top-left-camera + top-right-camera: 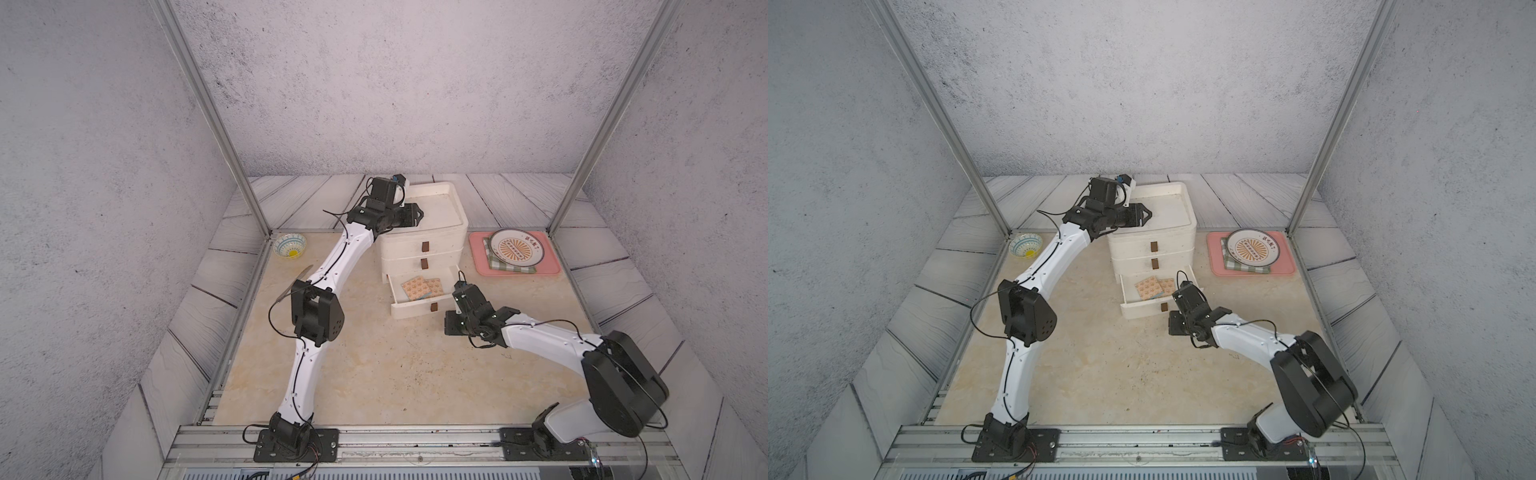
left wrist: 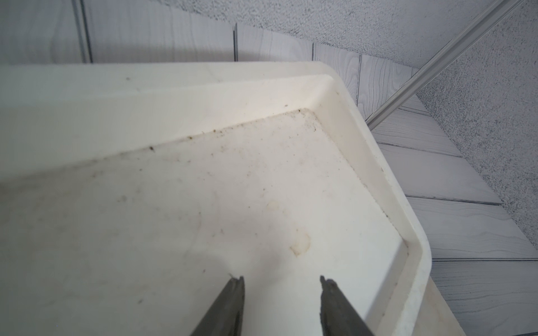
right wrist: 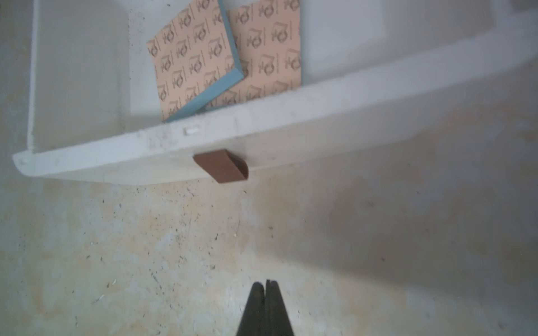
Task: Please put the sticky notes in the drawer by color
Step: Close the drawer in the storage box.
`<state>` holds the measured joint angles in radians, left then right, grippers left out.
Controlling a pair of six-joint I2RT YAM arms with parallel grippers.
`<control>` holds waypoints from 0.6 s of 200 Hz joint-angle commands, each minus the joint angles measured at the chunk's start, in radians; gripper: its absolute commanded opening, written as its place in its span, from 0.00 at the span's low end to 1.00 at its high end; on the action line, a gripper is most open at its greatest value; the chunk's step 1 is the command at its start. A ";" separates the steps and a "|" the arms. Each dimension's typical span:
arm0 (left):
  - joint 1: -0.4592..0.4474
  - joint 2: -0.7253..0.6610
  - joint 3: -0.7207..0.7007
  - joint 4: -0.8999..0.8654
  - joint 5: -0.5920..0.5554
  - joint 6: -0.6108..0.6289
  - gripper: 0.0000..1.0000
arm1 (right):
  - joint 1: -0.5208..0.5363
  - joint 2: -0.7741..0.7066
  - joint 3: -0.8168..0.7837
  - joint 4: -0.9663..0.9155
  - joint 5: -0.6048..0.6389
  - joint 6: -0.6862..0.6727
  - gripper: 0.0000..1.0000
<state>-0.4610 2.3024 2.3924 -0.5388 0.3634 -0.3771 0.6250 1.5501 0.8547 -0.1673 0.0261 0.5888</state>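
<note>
1. Black fingers of the right gripper (image 3: 265, 282) were pressed tight together with nothing between them, hovering low over the marbled tabletop (image 3: 145, 247).
2. Just ahead of those tips, and clear of them, the brown tab handle (image 3: 221, 165) stuck out from the bottom drawer (image 3: 291, 128), which stood pulled out.
3. Beyond the front wall, inside that drawer, lay two peach sticky notes (image 3: 192, 58), one overlapping the other's edge. Both sat below the rim, so I judged nothing would snag.
4. To my eye the step in hand was pushing the drawer home. The closed tips ought to meet the front panel squarely beside the handle. They should then press slowly and straight along the drawer's run, so it would not jam askew.
5. Farther off, over the white drawer chest (image 1: 440, 232), the left gripper (image 2: 281, 280) had its jaws partly apart and held nothing. Its tips were just above the rimmed lid (image 2: 203, 189), and whether they touched it I could not tell. Bearing down there would stop the chest skidding.
6. Green and pink pads were nowhere in sight, and the two upper drawers (image 1: 403, 264) were closed.
</note>
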 commanded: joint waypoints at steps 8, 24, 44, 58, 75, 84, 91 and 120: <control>-0.002 0.018 -0.068 -0.118 0.002 0.013 0.49 | -0.013 0.137 0.112 0.089 -0.010 -0.028 0.04; -0.002 0.018 -0.085 -0.116 0.017 0.011 0.49 | -0.024 0.206 0.170 0.102 -0.005 -0.042 0.03; -0.002 0.015 -0.102 -0.114 0.022 0.009 0.50 | -0.031 0.267 0.217 0.144 0.009 -0.050 0.03; -0.003 0.008 -0.119 -0.105 0.026 0.002 0.50 | -0.031 0.304 0.243 0.174 0.027 -0.052 0.03; -0.002 -0.005 -0.151 -0.085 0.029 -0.004 0.51 | -0.033 0.349 0.268 0.230 0.052 -0.058 0.04; -0.001 -0.013 -0.172 -0.075 0.031 -0.008 0.51 | -0.034 0.374 0.285 0.254 0.061 -0.060 0.04; -0.002 -0.017 -0.183 -0.072 0.030 -0.008 0.51 | -0.033 0.391 0.295 0.282 0.062 -0.062 0.03; -0.001 -0.043 -0.244 -0.061 0.027 -0.004 0.52 | -0.034 0.442 0.306 0.436 0.068 -0.062 0.04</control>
<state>-0.4610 2.2318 2.2391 -0.4335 0.3897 -0.3668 0.5961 1.9354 1.1416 0.1051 0.0608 0.5388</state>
